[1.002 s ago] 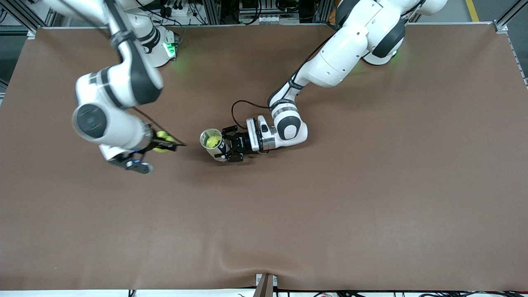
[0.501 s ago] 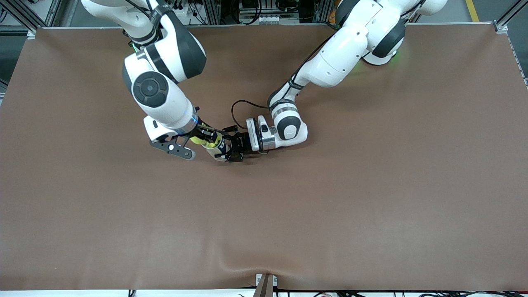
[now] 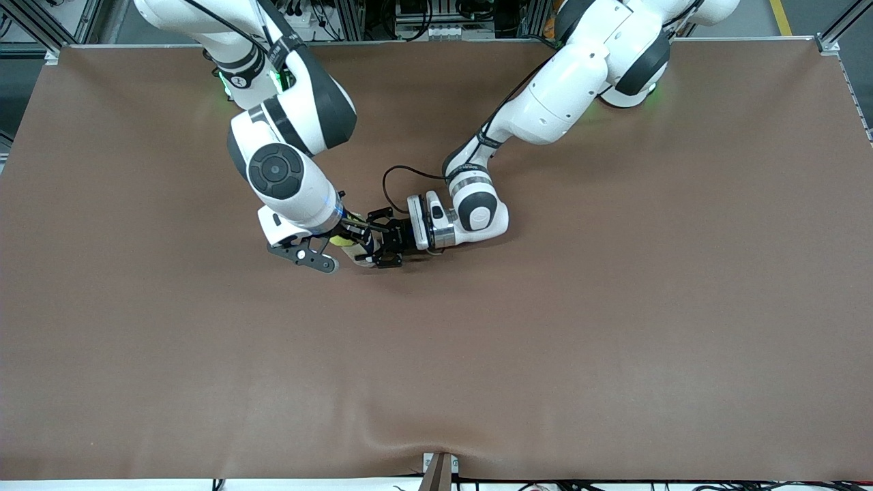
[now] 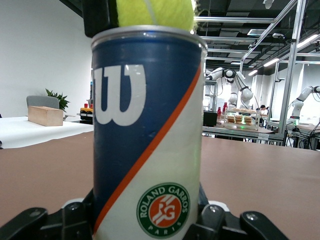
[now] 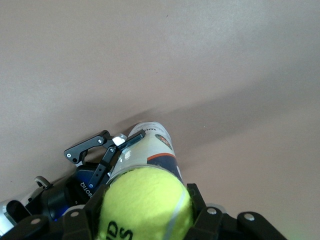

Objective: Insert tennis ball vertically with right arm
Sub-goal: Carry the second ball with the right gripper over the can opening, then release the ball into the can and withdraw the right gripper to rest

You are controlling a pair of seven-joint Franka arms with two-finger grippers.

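A blue and white tennis ball can point(image 4: 150, 140) stands upright on the brown table. My left gripper point(image 3: 379, 243) is shut on its lower part, with its fingers point(image 4: 216, 220) on either side. My right gripper point(image 3: 342, 236) is shut on a yellow tennis ball point(image 5: 145, 205) and holds it right over the can's open mouth. In the left wrist view the ball point(image 4: 155, 12) shows at the can's rim. In the front view the right hand hides most of the can point(image 3: 352, 252). The right wrist view shows the can point(image 5: 155, 147) under the ball and the left gripper point(image 5: 92, 150) beside it.
The brown table mat point(image 3: 545, 341) spreads wide around the can. The left arm's forearm point(image 3: 545, 95) reaches in from its base at the table's back edge. The right arm's hand hangs over the table just above the can.
My right arm has swung in from its end of the table with the ball and now holds it over the can's mouth. The left arm and the can have not moved.
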